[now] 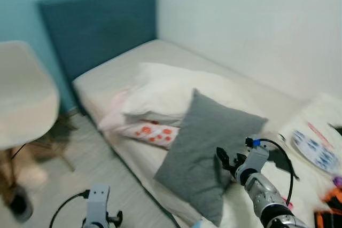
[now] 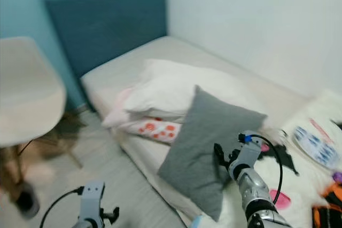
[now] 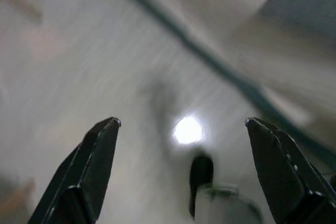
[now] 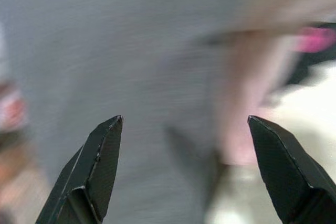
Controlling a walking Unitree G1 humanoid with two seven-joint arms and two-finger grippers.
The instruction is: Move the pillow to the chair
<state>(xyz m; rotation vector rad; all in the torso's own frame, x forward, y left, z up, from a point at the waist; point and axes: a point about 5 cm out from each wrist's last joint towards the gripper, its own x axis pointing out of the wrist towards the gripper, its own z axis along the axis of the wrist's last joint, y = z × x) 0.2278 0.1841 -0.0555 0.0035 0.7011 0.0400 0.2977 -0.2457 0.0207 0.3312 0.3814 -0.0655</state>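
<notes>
Left eye view
Pillow [image 1: 206, 156]: grey, it leans tilted on the near edge of the bed [image 1: 107, 81], in front of a white pillow [image 1: 176, 92] and a pink patterned one [image 1: 152, 131].
Chair [image 1: 24, 97]: white, on the left beside the bed, well apart from the grey pillow.
Right gripper [image 1: 225, 161]: at the right edge of the grey pillow; touching or just beside it, I cannot tell.
Left arm [image 1: 98, 206]: low, above the floor [image 1: 80, 169].

Right eye view
Headboard [image 2: 104, 22]: teal, at the far end of the bed.
Clutter [image 2: 315, 148]: printed and coloured things on the bed at the right, blurred.

Left wrist view
Left gripper [image 3: 181, 169]: fingers spread wide, nothing between them; below is blurred pale floor and the dark bed edge [image 3: 220, 66].

Right wrist view
Right gripper: fingers [image 4: 97, 166] wide apart, holding nothing; grey pillow fabric lies behind them, and something pink [image 4: 315, 39] at one side.
</notes>
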